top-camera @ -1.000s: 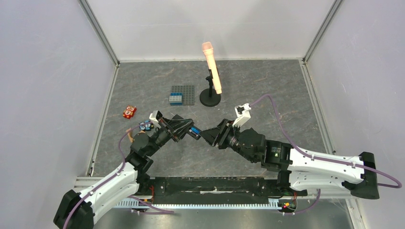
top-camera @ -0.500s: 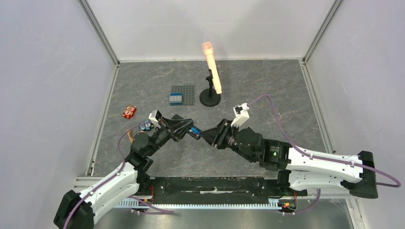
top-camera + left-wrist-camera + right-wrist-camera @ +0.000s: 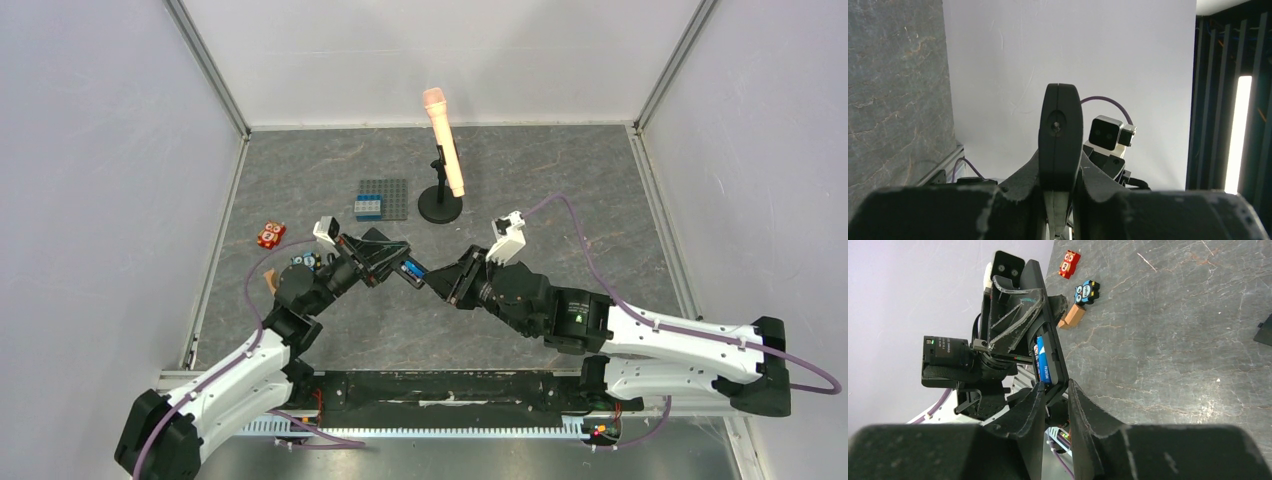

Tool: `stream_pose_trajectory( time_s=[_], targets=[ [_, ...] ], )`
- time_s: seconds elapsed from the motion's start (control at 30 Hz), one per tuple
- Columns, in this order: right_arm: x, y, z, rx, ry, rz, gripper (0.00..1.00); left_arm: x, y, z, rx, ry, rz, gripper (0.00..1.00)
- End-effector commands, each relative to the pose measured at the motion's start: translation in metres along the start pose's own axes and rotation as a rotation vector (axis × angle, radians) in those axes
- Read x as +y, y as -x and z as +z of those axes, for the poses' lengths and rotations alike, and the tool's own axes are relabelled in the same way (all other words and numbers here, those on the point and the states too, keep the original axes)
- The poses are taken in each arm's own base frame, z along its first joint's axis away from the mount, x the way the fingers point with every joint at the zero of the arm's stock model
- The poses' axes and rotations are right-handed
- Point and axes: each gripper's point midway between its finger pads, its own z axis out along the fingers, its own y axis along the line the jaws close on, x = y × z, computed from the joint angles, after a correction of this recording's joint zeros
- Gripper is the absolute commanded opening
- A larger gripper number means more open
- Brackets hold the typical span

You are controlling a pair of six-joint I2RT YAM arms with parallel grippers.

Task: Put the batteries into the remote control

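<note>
- The left claw (image 3: 393,262) is clenched on the remote control (image 3: 1057,357) and holds it in the air above the desk (image 3: 300,180), near the middle of the front half.
- The remote points toward the right claw (image 3: 436,282), with its open back turned to the right wrist camera.
- A blue battery (image 3: 1043,362) lies inside the remote's compartment, lengthwise along the bar.
- The right claw's fingers (image 3: 1034,400) stand close on either side of the remote's free end; I cannot tell whether they press on it.
- Behind the left claw on the desk are a small blue toy (image 3: 1087,291) and a tan block (image 3: 1074,316) just beside it, with a red toy (image 3: 270,234) farther left.
- At the back stand a peach microphone (image 3: 445,150) on a black stand and a grey plate (image 3: 392,195) with a blue brick (image 3: 368,207).
</note>
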Motion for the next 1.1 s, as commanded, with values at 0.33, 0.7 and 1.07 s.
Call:
stream_pose_trajectory(
  time_s=[0.33,0.7,1.07],
  targets=[
    [-0.037,-0.001,0.008,-0.001,-0.162,0.023,0.13,-0.056,-0.066,-0.017,0.343,-0.196,0.289,0.02],
    [-0.043,0.003,0.001,0.000,-0.183,0.009,0.00,-0.041,-0.058,-0.012,0.302,-0.138,0.318,0.02],
    [-0.040,0.014,-0.012,-0.010,-0.173,0.005,0.23,-0.020,-0.036,-0.005,0.188,-0.005,0.393,0.02]
  ],
)
